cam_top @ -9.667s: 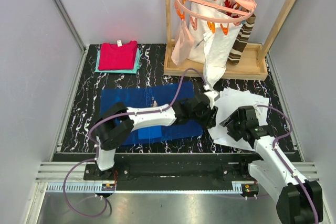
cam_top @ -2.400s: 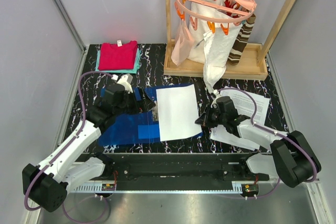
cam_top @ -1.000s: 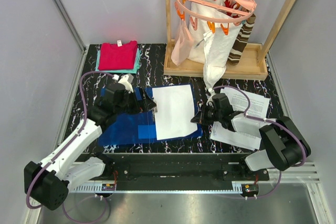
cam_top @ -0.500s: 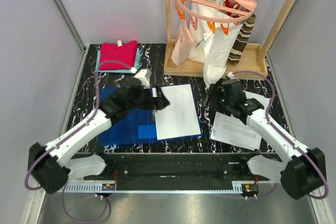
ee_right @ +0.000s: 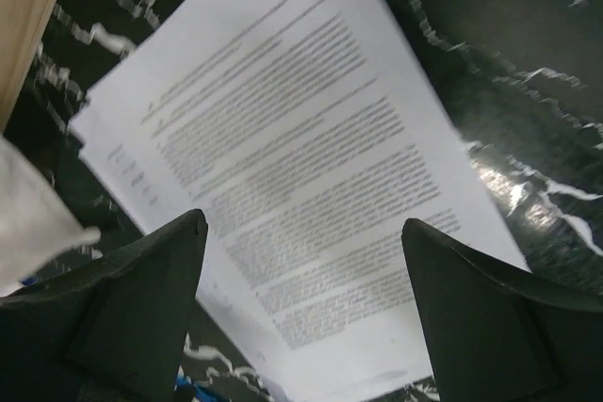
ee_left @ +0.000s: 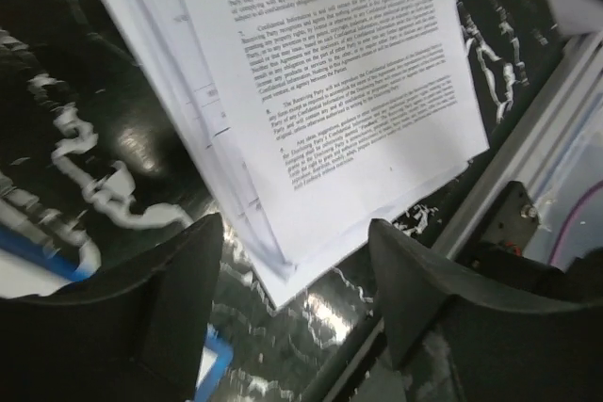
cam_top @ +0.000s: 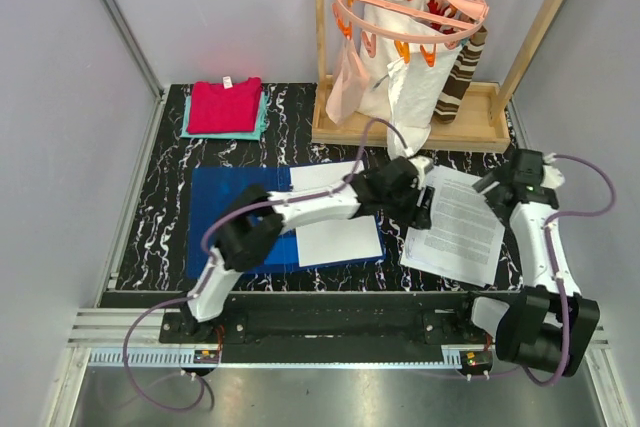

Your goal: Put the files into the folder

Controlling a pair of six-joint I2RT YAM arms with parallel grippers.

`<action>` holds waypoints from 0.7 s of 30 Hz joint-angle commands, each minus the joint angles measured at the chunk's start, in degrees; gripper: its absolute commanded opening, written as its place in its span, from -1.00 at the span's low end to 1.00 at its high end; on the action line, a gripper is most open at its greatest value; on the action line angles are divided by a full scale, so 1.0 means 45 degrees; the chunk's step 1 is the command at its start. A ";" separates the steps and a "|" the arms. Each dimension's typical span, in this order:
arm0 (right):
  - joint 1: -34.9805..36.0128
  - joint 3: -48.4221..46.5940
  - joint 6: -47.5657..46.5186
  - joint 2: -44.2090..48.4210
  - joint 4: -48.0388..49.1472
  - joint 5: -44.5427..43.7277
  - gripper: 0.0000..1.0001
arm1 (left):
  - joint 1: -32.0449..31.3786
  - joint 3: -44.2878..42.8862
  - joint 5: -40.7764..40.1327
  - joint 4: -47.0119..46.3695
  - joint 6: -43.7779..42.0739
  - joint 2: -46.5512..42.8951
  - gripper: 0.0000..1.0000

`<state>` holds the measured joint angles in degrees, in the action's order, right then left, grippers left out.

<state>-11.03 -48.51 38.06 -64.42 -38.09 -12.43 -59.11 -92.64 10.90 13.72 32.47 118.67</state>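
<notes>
Your black marbled table (cam_top: 170, 237) carries one folder (cam_top: 230, 207), lying open and flat at left of centre, presumably so that sheets can be laid straight on it. One sheet (cam_top: 335, 242) already lies on its right half, its far edge overhanging the blue. At the far right stands one wooden rack (cam_top: 400, 132) with hanging garments, no part of this job.

The rest of the files (cam_top: 460, 237) lie in one loose stack on the table, right of the folder and apart from it. The left wrist view shows several fanned edges at the stack's corner; you cannot count them exactly. At the far left, two folded cloths (cam_top: 225, 105) sit red on teal.

Your left gripper (ee_left: 294, 233) reaches across the folder to the stack's near-left corner, jaws apart and empty, likely placed to take the next sheet. Your right gripper (ee_right: 303, 223) hangs over the stack's far right end, jaws wide, holding nothing.
</notes>
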 commanded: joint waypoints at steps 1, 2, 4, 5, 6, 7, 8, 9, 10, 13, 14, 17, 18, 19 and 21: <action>-0.2388 0.0194 0.0116 -0.0643 0.1020 0.0162 0.85 | -0.0593 -0.2417 0.0859 -0.0294 -0.0087 0.2078 0.21; -0.2722 0.0349 0.0135 -0.0954 0.1389 0.0241 0.85 | -0.0749 -0.2982 0.0879 -0.0294 0.0030 0.2395 0.19; -0.3660 0.0487 -0.0020 -0.1307 0.1840 0.0475 0.88 | -0.0809 -0.3686 0.1210 -0.0313 0.0535 0.3310 0.13; -0.3953 0.0545 -0.0079 -0.1637 0.2094 0.0611 0.90 | -0.0809 -0.3845 0.1231 -0.0217 0.0790 0.3567 0.09; -0.4420 0.0546 -0.0176 -0.1815 0.2212 0.0942 0.90 | -0.0771 -0.4001 0.1173 0.0132 0.1141 0.3995 0.04; -0.4541 0.0546 -0.0274 -0.2068 0.2349 0.1042 0.93 | -0.0712 -0.4100 0.1153 0.0252 0.1260 0.4135 0.02; -0.4638 0.0565 -0.0372 -0.2186 0.2640 0.1023 0.95 | -0.0673 -0.4081 0.1076 0.0446 0.1358 0.4233 0.01; -0.4697 0.0585 -0.0450 -0.2342 0.2759 0.1042 0.96 | -0.0634 -0.4023 0.0959 0.0603 0.1591 0.4350 -0.03; -0.4775 0.0624 -0.0528 -0.2595 0.2973 0.1275 0.98 | -0.0498 -0.3810 0.0842 0.0721 0.1767 0.4390 -0.05; -0.5029 0.0857 -0.0685 -0.3161 0.3423 0.2660 0.94 | -0.0128 -0.3302 0.1074 0.0683 0.2295 0.4468 -0.10; -0.5088 0.0936 -0.0666 -0.3280 0.3579 0.3224 0.90 | -0.0068 -0.3223 0.1152 0.0721 0.2354 0.4488 -0.10; -0.5206 0.1365 -0.0783 -0.3321 0.4165 0.3893 0.86 | 0.0284 -0.3085 0.1405 0.0955 0.2355 0.4565 -0.11; -0.5225 0.1424 -0.0783 -0.3320 0.4225 0.3875 0.86 | 0.0381 -0.3104 0.1523 0.1033 0.2355 0.4721 -0.11; -0.5245 0.1522 -0.0783 -0.3378 0.4245 0.3836 0.86 | 0.0537 -0.3163 0.1679 0.1034 0.2374 0.4761 -0.13; -0.5245 0.1542 -0.0802 -0.3534 0.4245 0.3874 0.85 | 0.0674 -0.3124 0.2148 0.1093 0.2433 0.4878 -0.14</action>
<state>-34.22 -42.00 35.62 -79.66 -22.26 1.98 -58.24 -107.85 18.02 15.38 42.94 137.82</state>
